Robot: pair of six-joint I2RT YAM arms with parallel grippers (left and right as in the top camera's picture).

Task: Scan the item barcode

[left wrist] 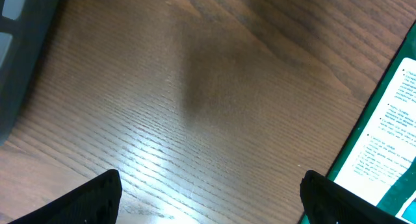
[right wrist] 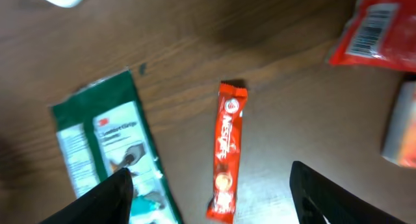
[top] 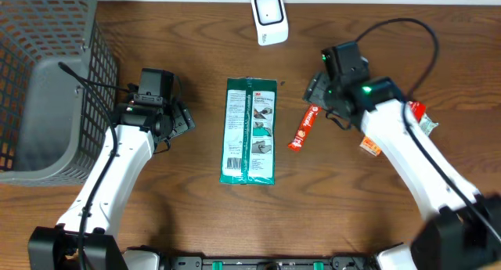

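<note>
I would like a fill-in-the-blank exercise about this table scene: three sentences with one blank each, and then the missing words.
1. The thin stick sachet lying beside the green packet is ___ in colour.
2. The jaws of the left gripper stand ___, with nothing between them.
3. The grey basket stands on the ___ arm's side of the table.
Missing words: red; open; left.

Green-and-white packet, red stick sachet, grey lattice basket, white scanner, brown wood-grain table.
</note>
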